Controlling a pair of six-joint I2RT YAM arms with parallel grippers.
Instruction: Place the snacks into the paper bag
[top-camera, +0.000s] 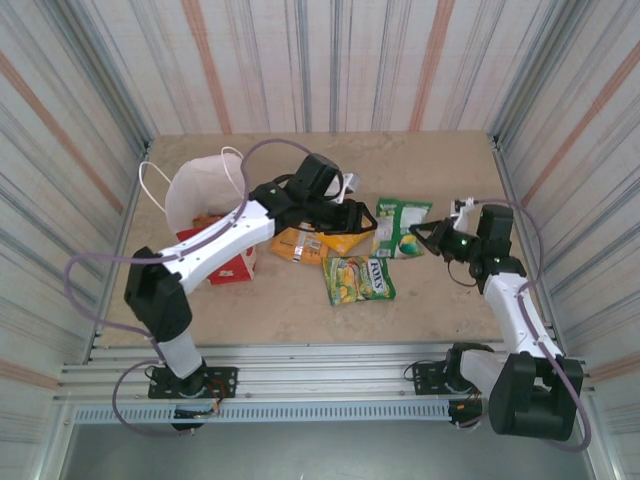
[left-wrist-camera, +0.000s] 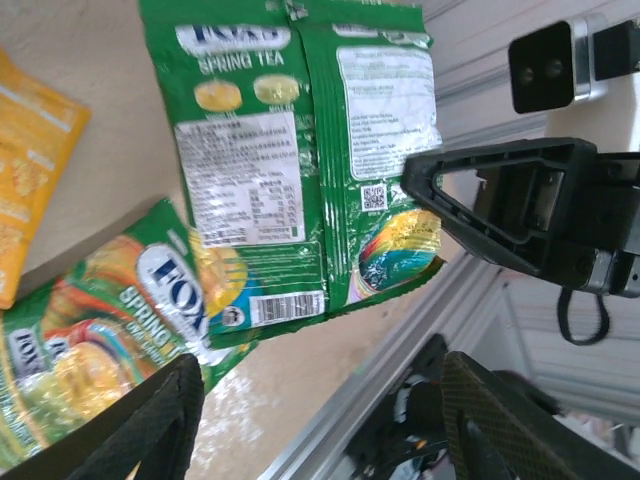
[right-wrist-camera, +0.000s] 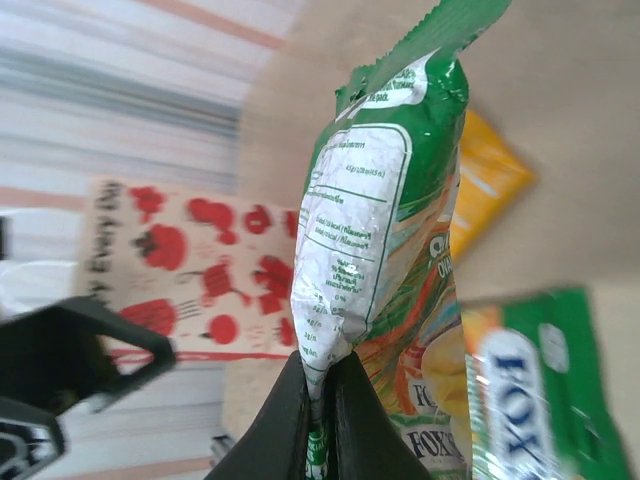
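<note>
Green packet (top-camera: 398, 226) lengthwise near-to-far (in right gripper (top-camera: 417, 239))

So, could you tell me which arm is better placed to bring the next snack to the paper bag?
Left, probably: the right gripper is shut on the edge of the green packet, whereas the left gripper is open and empty. The paper bag stands on the left, too.

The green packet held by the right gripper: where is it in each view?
Top external: right of centre, the green packet at the tip of the right gripper.
Left wrist: upper middle, printed back towards the camera.
Right wrist: centre, standing up from the shut gripper.
Shared landmark: the second green packet, lying flat beside it.
</note>
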